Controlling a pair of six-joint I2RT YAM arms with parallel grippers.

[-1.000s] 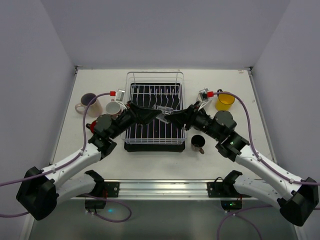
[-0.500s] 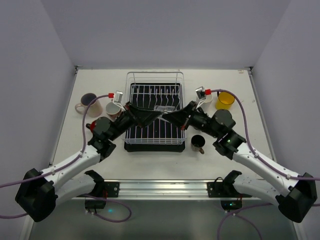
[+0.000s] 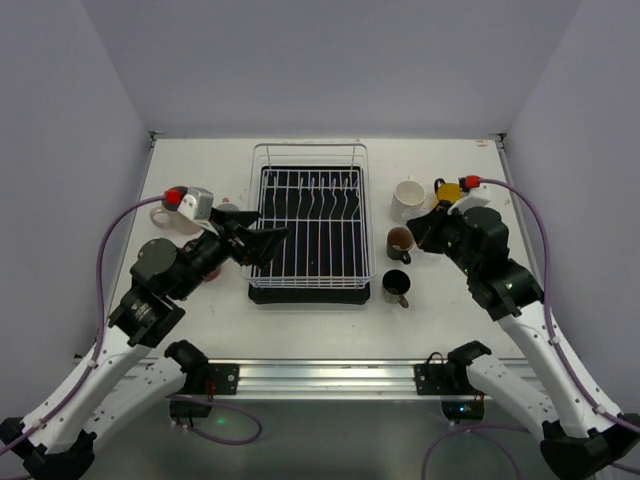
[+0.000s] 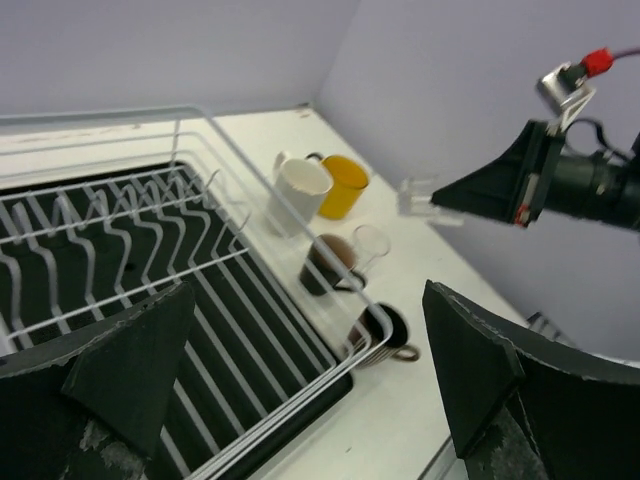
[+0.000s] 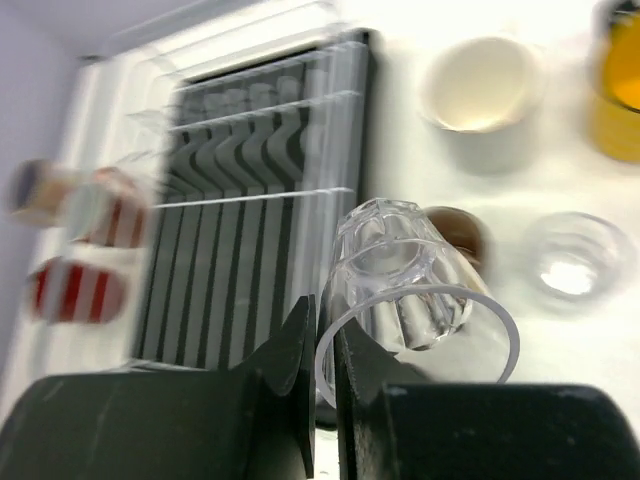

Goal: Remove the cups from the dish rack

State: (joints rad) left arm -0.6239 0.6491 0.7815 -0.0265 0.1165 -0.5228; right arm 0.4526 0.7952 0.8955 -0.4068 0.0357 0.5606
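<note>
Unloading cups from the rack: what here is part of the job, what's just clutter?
Job: dish rack, clear glass in right claw, white cup, yellow cup, brown cup, black mug, second clear glass on table.
Clutter: purple cables, mounting rail.

You're looking at a dish rack [image 3: 309, 222] of smooth, white-coated wire over a matt black plastic tray [image 3: 310, 295]. The glass [image 5: 400, 260] is clear and glossy, with a faceted base. The yellow cup [image 4: 343, 186] and white cup [image 4: 298, 190] look like glazed ceramic. The surface [image 3: 320, 330] is matt white.
</note>
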